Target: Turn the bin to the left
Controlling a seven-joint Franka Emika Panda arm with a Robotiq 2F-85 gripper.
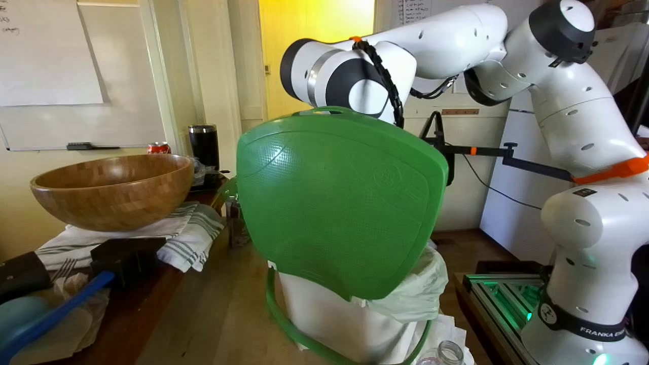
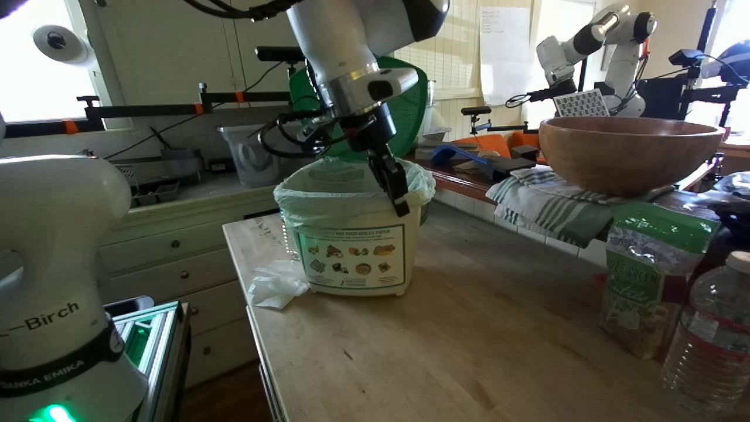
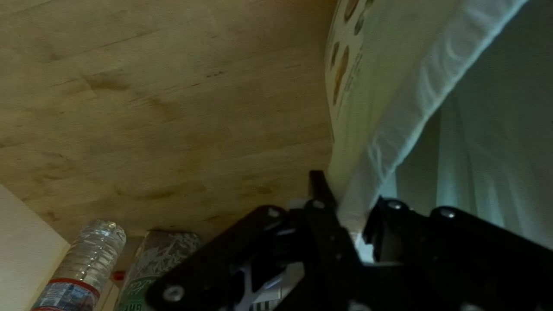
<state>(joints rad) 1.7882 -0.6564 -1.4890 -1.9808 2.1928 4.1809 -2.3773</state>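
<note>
The bin [image 2: 354,258] stands upright on the wooden counter, its pale body showing a label with food pictures. Its green lid [image 1: 339,197] stands raised and hides my gripper in that exterior view. A whitish liner [image 2: 328,196] covers the rim. My gripper [image 2: 399,202] points down at the bin's rim in an exterior view, with a dark finger outside the front wall. In the wrist view my gripper [image 3: 350,203] straddles the lined rim of the bin [image 3: 367,116], one finger outside and one inside, with the rim between them. The contact area is dark.
A brown wooden bowl [image 2: 627,155] sits on a striped towel [image 2: 545,205]. A green pouch [image 2: 650,281] and a water bottle [image 2: 712,334] stand on the counter [image 2: 457,351]. Crumpled paper [image 2: 278,284] lies beside the bin near the counter's edge. A glass jar [image 1: 448,352] also stands near the bin.
</note>
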